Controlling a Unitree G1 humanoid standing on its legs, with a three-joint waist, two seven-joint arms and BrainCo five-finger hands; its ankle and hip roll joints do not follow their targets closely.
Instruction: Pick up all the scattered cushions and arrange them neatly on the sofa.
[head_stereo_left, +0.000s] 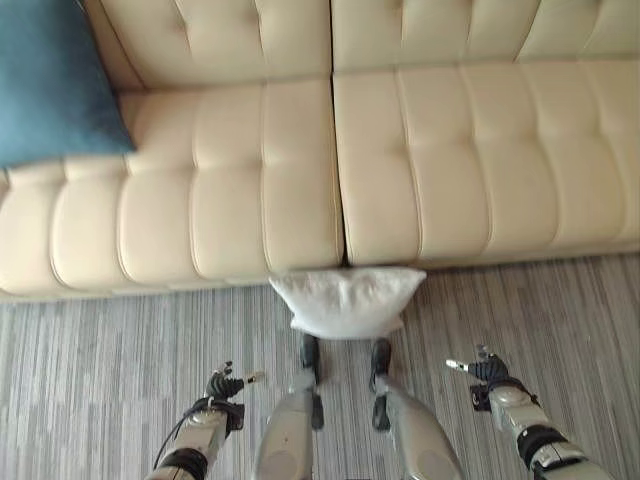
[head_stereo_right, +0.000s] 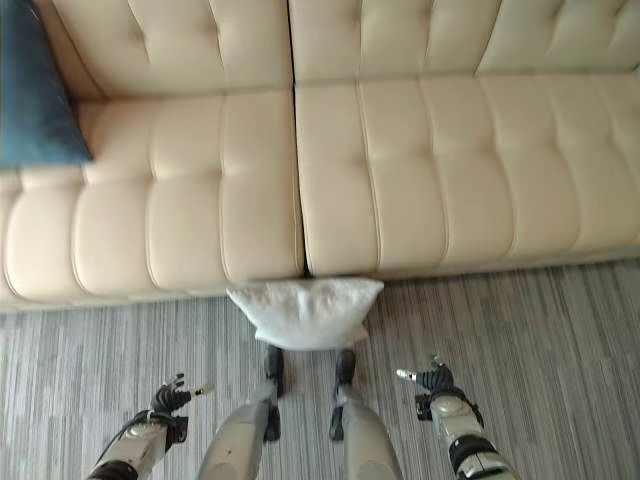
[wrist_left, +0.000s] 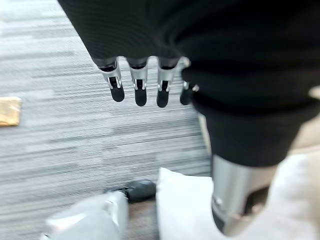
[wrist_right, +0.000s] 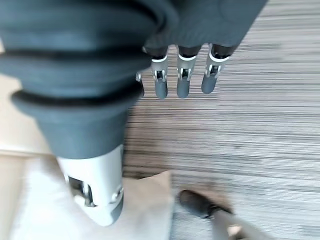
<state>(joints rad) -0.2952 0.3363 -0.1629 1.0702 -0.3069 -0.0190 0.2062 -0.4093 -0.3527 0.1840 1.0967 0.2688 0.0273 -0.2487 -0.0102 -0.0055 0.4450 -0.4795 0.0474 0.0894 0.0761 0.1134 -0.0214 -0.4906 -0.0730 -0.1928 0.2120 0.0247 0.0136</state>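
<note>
1. Cream tufted leather sofa (head_stereo_left: 400, 170) spans the back; grey striped carpet floor (head_stereo_left: 120, 380) in front.
2. White square cushion (head_stereo_left: 348, 300) lies on the floor, touching the sofa's front edge at the seat seam.
3. Teal fabric cushion (head_stereo_left: 50, 80) sits on the sofa's left end.
4. Left hand (head_stereo_left: 228, 384) and right hand (head_stereo_left: 484, 370) hover low over the carpet, fingers straight, holding nothing.

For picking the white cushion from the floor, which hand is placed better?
Neither clearly: the white cushion lies on the carpet midway between the open left hand and the open right hand. Probably both together.
</note>
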